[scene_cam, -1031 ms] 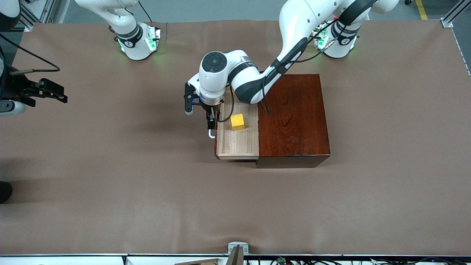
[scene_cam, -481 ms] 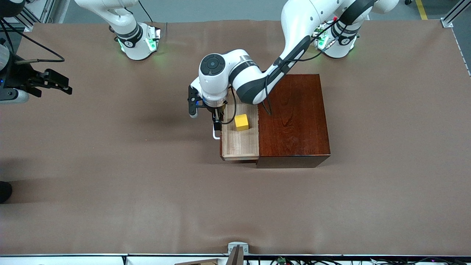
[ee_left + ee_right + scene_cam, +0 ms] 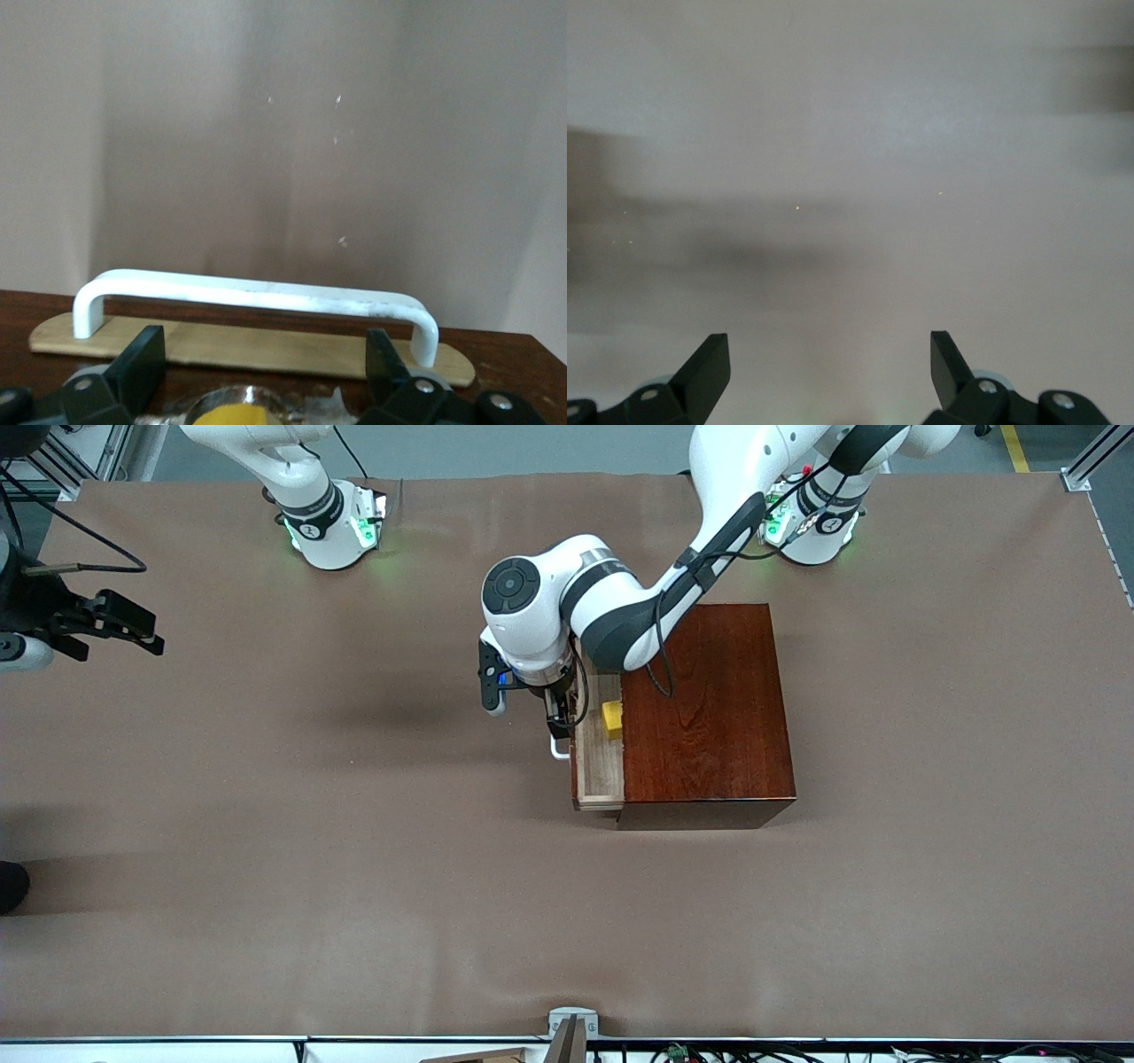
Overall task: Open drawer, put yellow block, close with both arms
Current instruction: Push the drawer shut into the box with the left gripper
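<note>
The drawer (image 3: 598,771) sticks a short way out of the dark reddish-brown box (image 3: 709,708), toward the right arm's end of the table. The yellow block (image 3: 612,718) lies in it, half under the box's top. My left gripper (image 3: 556,717) is open at the drawer's front, fingers wide apart just by the white bar handle (image 3: 558,751). The left wrist view shows that gripper (image 3: 266,363) with the handle (image 3: 257,297) lying across just past the fingertips, not gripped. My right gripper (image 3: 142,633) is open and empty, waiting over the table's edge at the right arm's end; its wrist view (image 3: 830,363) shows only bare cloth.
Brown cloth (image 3: 354,868) covers the whole table. The two green-lit arm bases (image 3: 332,531) (image 3: 811,527) stand along the farthest edge. A small metal bracket (image 3: 571,1023) sits at the nearest edge.
The drawer has slid well into the box, carrying the yellow block with it. My left gripper has moved along with the drawer front toward the box. The right gripper shifted only slightly.
</note>
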You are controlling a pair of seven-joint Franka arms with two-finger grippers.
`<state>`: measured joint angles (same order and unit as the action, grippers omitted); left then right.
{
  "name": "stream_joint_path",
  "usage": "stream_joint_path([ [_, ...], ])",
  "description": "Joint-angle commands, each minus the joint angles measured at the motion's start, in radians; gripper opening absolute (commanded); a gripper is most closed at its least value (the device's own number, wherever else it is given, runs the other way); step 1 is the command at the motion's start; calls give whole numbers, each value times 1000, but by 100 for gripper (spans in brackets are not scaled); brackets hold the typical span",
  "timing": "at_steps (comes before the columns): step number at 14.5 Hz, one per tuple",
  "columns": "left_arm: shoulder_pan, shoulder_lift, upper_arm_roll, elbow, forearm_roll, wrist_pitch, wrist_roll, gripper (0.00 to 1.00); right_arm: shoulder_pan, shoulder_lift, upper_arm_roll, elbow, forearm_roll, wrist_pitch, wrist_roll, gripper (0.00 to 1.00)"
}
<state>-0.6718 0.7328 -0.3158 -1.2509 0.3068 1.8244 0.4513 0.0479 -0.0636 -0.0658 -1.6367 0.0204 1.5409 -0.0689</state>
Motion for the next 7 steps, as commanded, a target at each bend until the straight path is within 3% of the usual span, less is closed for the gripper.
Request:
stream_joint_path([
  [1,0,-41,11,-30,70,-63,4,100,4,-13,-6,15,-25,-10,11,100],
  [7,3,-32,27,-41,80,-134,3,100,9,-12,-6,18,-17,-5,15,100],
])
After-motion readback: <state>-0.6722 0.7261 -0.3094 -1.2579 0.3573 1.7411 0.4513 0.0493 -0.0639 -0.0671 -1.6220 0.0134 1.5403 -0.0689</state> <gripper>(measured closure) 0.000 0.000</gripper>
